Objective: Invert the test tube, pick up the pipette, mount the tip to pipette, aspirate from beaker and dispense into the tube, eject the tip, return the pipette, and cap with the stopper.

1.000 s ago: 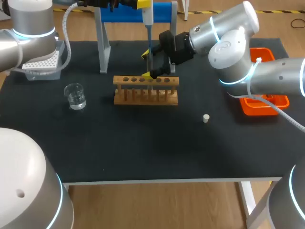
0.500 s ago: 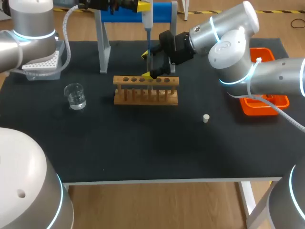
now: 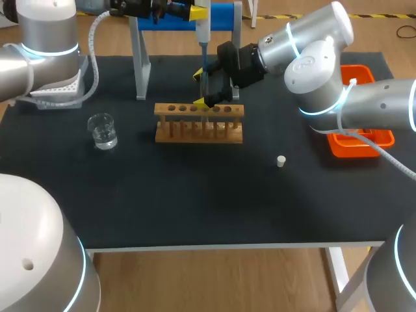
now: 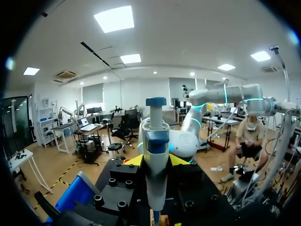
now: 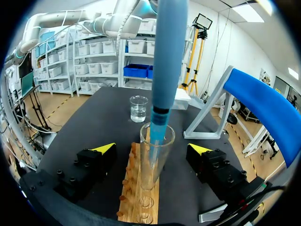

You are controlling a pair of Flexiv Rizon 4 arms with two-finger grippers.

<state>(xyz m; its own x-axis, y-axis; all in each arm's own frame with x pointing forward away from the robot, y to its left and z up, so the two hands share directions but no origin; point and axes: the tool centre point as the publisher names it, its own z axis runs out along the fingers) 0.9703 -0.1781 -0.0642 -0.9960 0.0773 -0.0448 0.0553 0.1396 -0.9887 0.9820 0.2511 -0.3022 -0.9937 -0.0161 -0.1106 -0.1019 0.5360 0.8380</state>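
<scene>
1. Glass beaker [image 3: 103, 131], holding clear liquid, stands at 9 o'clock from the wooden rack [image 3: 199, 123].
2. We note the left gripper [image 4: 155, 161] clenched on the pipette [image 3: 203, 29], whose lower end is inside the upright test tube [image 5: 153, 160] at the rack.
3. Right gripper [image 5: 153, 149] is released, its fingers flanking the tube without touching it.
4. Stopper [image 3: 281, 161] lies at 4 o'clock from the rack.

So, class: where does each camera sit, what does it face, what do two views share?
Head view: above, behind; looks down on black table; left arm, right arm show.
Left wrist view: left wrist, facing outward; left gripper grips blue-white pipette.
Right wrist view: right wrist, facing clear glass test tube inside open right gripper.
All share the pipette.
</scene>
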